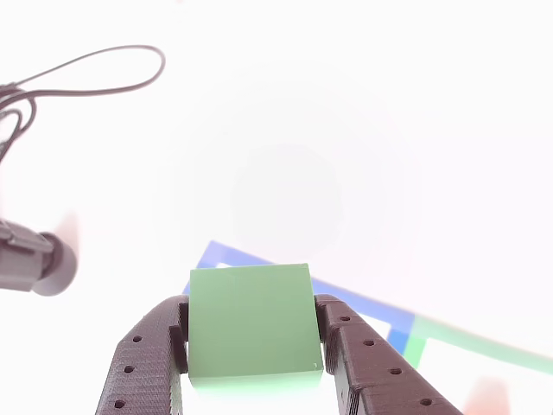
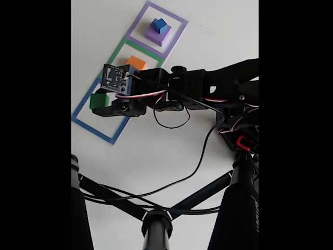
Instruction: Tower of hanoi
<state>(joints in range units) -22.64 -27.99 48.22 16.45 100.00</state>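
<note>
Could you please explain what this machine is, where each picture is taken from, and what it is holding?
This is a small black robot arm standing on a white table, with a two-finger gripper at its end. One picture comes from a camera looking along the gripper itself: you see its two dark fingers pressed against either side of a green block. The other is a fixed camera looking down on the table; the dark bars at the bottom look like a stand.

On the table lie three flat square outlines in a row: blue, green and purple. The green block is held over the blue outline. An orange block sits in the green one, and a small blue cube rests on a purple slab in the purple one.
</note>
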